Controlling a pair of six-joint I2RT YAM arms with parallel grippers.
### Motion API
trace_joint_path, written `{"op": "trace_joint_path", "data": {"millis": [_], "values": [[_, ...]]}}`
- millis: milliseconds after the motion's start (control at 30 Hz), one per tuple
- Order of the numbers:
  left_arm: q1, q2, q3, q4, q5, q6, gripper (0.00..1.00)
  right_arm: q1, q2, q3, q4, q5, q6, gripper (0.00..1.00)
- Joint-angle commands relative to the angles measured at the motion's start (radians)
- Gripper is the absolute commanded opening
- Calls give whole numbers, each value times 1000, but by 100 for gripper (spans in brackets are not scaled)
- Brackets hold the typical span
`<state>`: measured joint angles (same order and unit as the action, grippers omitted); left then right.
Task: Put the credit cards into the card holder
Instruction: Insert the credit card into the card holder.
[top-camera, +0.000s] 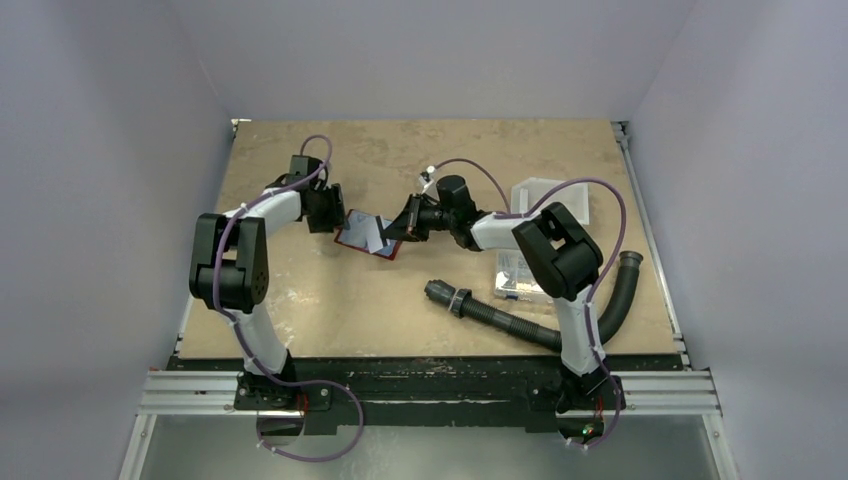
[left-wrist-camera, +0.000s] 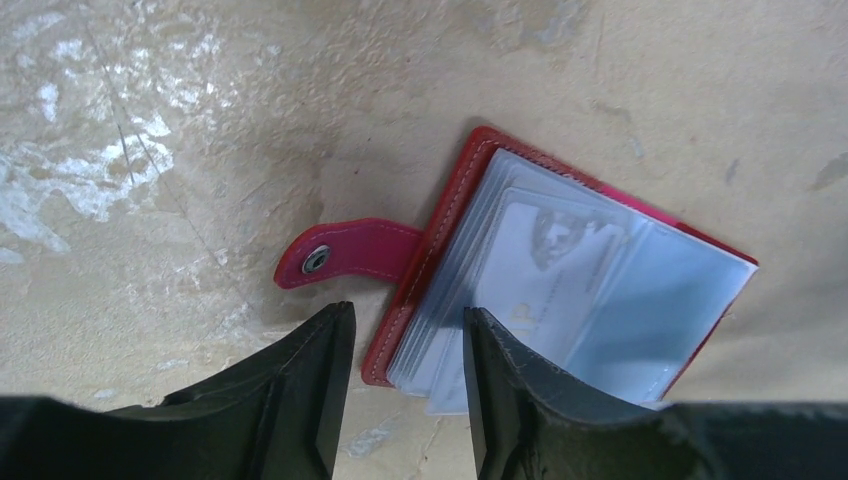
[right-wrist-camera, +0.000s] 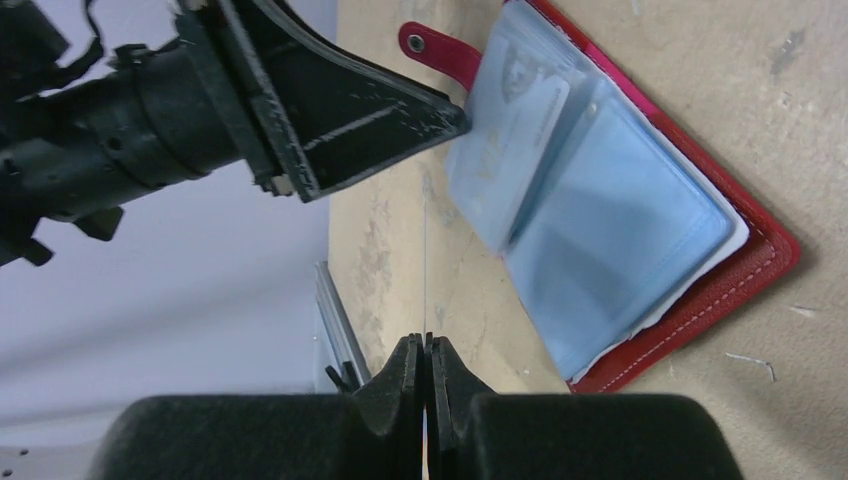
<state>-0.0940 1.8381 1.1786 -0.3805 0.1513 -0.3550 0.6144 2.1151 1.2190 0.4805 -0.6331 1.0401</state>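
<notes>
The red card holder (top-camera: 362, 237) lies open on the table, its clear sleeves fanned up and its tab (left-wrist-camera: 340, 252) pointing away. A pale card (left-wrist-camera: 545, 270) sits in one sleeve; it also shows in the right wrist view (right-wrist-camera: 515, 130). My left gripper (left-wrist-camera: 405, 345) is open, its jaws straddling the holder's tab-side edge (left-wrist-camera: 400, 330); one finger (left-wrist-camera: 500, 380) lies over the sleeves. My right gripper (right-wrist-camera: 425, 345) is shut on a thin credit card (right-wrist-camera: 425, 270) seen edge-on, held over the holder (right-wrist-camera: 700, 290). In the top view the grippers face each other, left (top-camera: 337, 215) and right (top-camera: 396, 232).
A black corrugated hose (top-camera: 520, 320) lies across the table's front right. A clear compartment box (top-camera: 515, 275) and a white tray (top-camera: 545, 195) stand behind the right arm. The left arm's finger (right-wrist-camera: 350, 110) shows in the right wrist view.
</notes>
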Motion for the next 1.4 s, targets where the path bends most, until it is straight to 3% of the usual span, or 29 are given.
{"op": "trace_joint_path", "data": {"millis": [0,367,1367], "values": [[-4,4,-26,19,-38,25,46,-2,-24,12,78,-29,1,0],[-4,9,-31,13,-39,27,36,-16,14,18,20,0,-22,0],[-4,7,-36,15,-25,28,34,-26,147,125,1,9,-3,0]]}}
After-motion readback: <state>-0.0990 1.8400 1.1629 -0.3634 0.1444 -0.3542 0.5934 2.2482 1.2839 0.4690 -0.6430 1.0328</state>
